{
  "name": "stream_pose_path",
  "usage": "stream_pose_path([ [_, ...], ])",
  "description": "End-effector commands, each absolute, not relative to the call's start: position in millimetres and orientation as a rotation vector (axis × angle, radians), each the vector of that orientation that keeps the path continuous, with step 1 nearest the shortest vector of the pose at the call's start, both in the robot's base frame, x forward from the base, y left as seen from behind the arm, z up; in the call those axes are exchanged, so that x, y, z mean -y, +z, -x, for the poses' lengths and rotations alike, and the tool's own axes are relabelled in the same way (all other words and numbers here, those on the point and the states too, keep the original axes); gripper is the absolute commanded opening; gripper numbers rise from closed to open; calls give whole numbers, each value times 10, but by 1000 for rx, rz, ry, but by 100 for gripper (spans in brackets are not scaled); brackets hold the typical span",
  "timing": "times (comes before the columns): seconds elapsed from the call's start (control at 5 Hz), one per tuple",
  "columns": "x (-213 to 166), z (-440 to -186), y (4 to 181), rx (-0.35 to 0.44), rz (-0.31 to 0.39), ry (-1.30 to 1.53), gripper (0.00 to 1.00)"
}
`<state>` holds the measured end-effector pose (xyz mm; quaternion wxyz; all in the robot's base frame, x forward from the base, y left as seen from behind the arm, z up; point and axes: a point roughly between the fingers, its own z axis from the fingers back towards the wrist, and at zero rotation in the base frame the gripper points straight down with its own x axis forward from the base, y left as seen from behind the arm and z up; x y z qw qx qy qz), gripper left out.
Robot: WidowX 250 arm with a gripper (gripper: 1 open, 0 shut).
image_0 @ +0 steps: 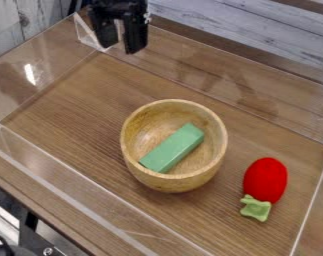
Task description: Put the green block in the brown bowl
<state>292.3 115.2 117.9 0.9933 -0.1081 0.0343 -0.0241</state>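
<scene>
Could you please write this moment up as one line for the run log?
gripper: open, empty, at the back left, away from the bowl | green block: lying inside brown bowl | red strawberry toy: on table, right of bowl | task: looks done

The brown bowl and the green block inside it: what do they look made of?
The brown bowl looks like turned wood with a matte finish: light-brown grain lines and thick walls show. The green block lying in it has a flat, even light-green colour with no grain or shine, so painted wood or matte plastic; the picture cannot settle which.
</scene>
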Motion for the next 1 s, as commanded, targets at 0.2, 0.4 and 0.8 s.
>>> stream_pose_path([
  [0.2, -1139, -2881, 1267, 3, 189, 44, 100],
  [0.4, -1084, -2889, 1304, 25, 182, 111, 100],
  [0.8, -976, -2970, 1265, 54, 168, 130, 100],
])
